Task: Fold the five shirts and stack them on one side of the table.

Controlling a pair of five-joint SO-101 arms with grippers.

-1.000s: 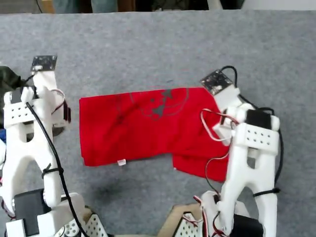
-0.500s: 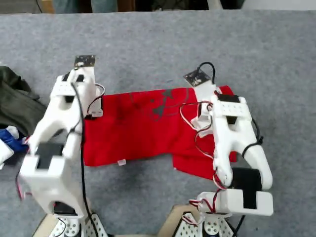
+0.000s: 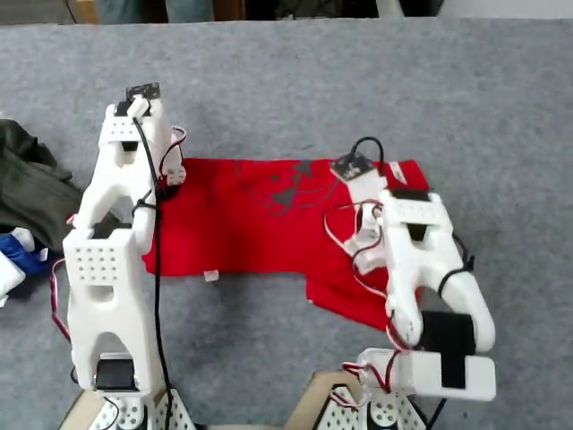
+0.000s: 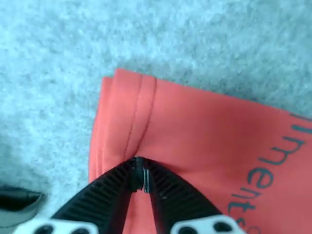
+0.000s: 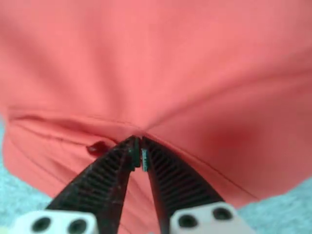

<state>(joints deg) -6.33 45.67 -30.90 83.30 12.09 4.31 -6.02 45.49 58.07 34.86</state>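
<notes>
High view: folding of the red shirt (image 3: 251,224) is in hand. It lies on the grey, felt-like counter (image 3: 483,98), spread between the tools. The left tool (image 4: 140,175) is clenched on a hemmed corner, the right tool (image 5: 137,153) on a pinched ridge of cloth. The next move probably calls for dragging the right hold inward. Outboard of the left tool lies a heap of unfolded garments (image 3: 25,202).

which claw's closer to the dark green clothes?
Left. The left claw pinches the red shirt at the edge nearest the dark green clothes; the right claw, toward its far end.
</notes>
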